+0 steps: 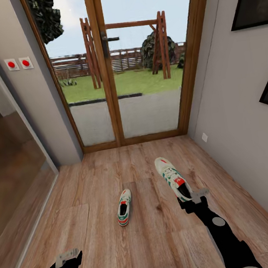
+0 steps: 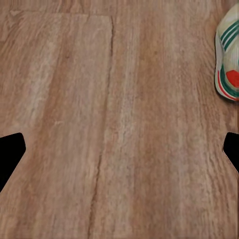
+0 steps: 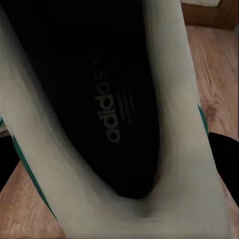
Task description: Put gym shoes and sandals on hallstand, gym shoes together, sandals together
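Two white gym shoes with green stripes are in view, one on the corridor floor [image 1: 100, 234] and one held up in my right gripper. The left one [image 1: 124, 206] points toward the door, and its heel also shows in the left wrist view [image 2: 228, 64]. My right gripper [image 1: 194, 197] is closed on the heel of the right shoe [image 1: 170, 175]. Its fingers straddle the heel, one finger [image 3: 225, 154] on each side. That shoe's black insole [image 3: 99, 99] faces the wrist camera. My left gripper [image 1: 67, 256] is open and low over bare planks [image 2: 119, 149], left of the shoes. The sandals and the hallstand are out of view.
A glass double door in a wooden frame [image 1: 112, 90] closes the corridor ahead. A grey wall with a socket [image 1: 204, 137] runs along the right. A glass panel [image 1: 12, 165] and a wall with red buttons [image 1: 18, 63] line the left.
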Robot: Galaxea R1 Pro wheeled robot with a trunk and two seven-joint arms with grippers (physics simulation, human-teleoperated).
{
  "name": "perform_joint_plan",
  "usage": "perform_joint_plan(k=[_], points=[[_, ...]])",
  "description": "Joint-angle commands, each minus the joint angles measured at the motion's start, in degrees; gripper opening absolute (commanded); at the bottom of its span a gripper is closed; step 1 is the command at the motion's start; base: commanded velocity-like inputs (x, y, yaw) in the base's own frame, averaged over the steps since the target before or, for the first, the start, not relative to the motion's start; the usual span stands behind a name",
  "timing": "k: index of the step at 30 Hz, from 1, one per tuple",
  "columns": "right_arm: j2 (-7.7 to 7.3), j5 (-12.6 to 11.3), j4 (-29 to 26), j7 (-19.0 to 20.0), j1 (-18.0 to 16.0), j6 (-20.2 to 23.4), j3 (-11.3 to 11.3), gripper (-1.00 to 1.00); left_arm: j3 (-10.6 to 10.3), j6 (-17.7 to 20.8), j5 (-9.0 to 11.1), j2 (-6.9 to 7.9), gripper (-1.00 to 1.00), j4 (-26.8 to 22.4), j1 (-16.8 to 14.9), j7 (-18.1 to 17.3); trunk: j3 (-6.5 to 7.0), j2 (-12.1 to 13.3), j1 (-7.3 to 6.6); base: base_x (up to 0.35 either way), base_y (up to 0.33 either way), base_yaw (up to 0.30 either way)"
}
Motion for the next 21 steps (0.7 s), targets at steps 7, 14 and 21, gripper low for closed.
perform_joint_plan(k=[7,14,21], points=[[0.04,0.7,0.1,0.9,0.0,0.1,-0.3,-1.0,0.3,0.1,-0.6,-0.28,1.0,0.1,-0.3,-0.4,-0.05,0.0,-0.01,0.211,0.0,-0.272],[0.12,0.9,0.1,0.9,0.0,0.1,-0.3,-1.0,-2.3,0.3,-0.6,-0.55,1.0,0.1,-0.2,-0.5,-0.05,0.0,-0.01,0.311,-0.076,-0.173],[0.13,0.9,0.1,0.9,0.0,0.1,-0.2,-1.0,-2.5,0.2,-0.6,-0.73,1.0,0.2,-0.2,-0.5,-0.05,0.0,-0.01,0.224,-0.185,-0.045]])
